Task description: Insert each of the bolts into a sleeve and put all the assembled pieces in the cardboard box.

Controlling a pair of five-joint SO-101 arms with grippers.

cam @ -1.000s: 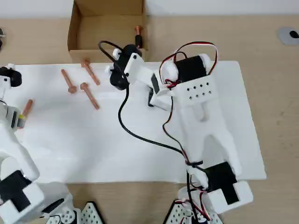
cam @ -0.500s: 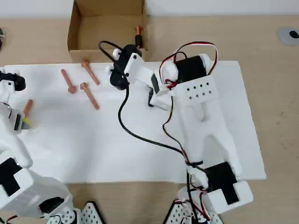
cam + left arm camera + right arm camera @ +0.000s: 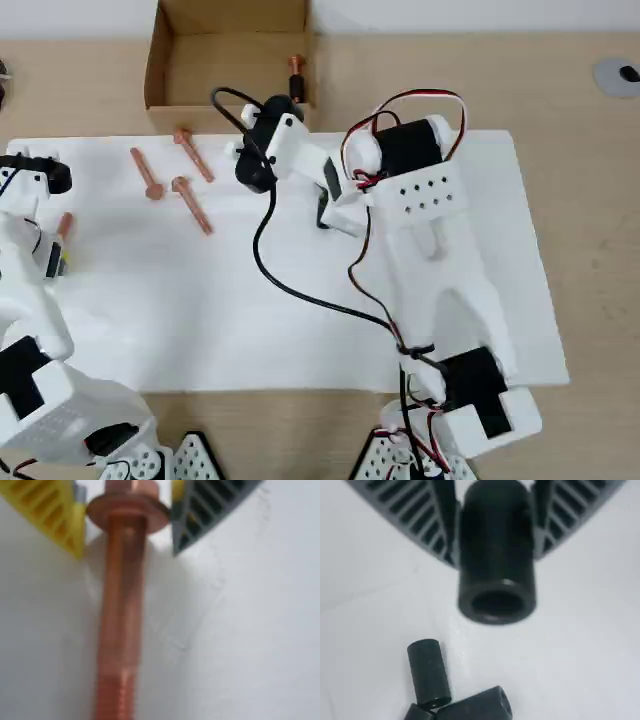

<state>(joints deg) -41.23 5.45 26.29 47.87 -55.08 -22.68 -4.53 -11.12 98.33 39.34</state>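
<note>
Gripping a copper bolt [image 3: 122, 630] by its head, my left gripper [image 3: 127, 547] has its yellow finger [image 3: 50, 515] on one side of the flange and its grey finger [image 3: 210, 510] on the other, and both seem to touch it. The shaft of this bolt points away from the fingers, close over the white sheet [image 3: 250, 300]; I cannot tell if it touches the sheet. In the high view this gripper is near the left edge of the sheet.

My right gripper [image 3: 495, 530] is clamped on a black sleeve [image 3: 497, 580], with the open end of the sleeve facing outward. Near it, spare sleeves [image 3: 429, 672] lie on the sheet, and some of them touch each other.

Three loose bolts [image 3: 191, 203] lie on the sheet between my two arms, near the cardboard box [image 3: 158, 70]. The box stands on the wooden table [image 3: 580, 200] at the far edge of the sheet. One more bolt [image 3: 296, 75] is at its right wall; whether it carries a sleeve I cannot tell.
</note>
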